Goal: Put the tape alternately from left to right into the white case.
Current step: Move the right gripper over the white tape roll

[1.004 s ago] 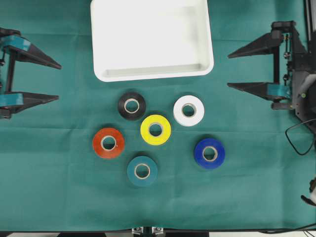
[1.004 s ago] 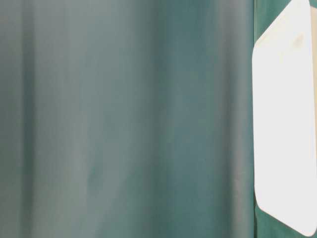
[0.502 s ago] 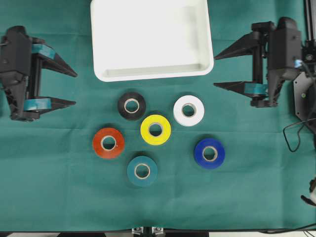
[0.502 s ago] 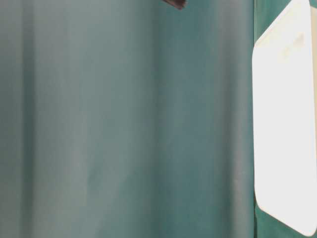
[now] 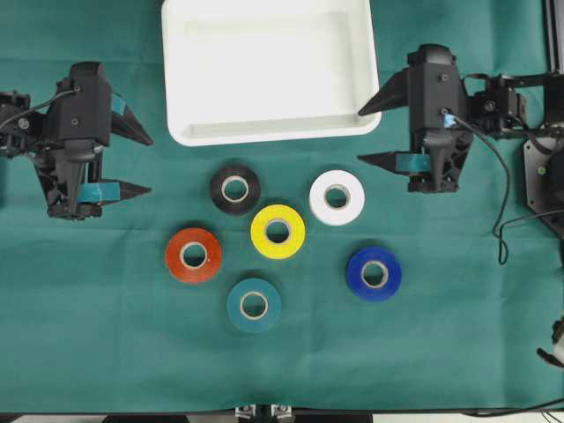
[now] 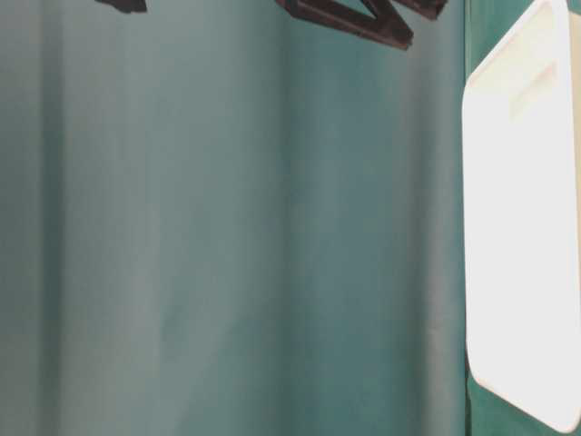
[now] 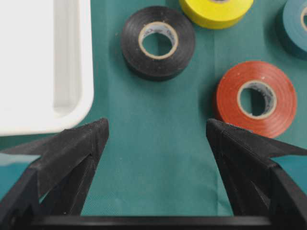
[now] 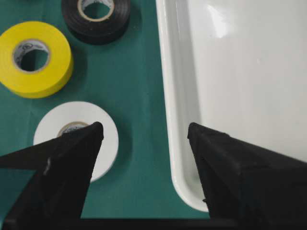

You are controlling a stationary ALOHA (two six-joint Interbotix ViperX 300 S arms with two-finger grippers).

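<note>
six rolls of tape lie loosely clustered on the green cloth just below the empty white case, none inside. the left gripper and right gripper flank them, jaws apart and empty, likely ready to take turns.

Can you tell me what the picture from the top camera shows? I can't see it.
Six tape rolls, black, white, yellow, orange-red, teal and blue, lie flat on a green cloth below a white case with nothing in it. The left gripper and right gripper wait open at the sides, holding nothing.
</note>
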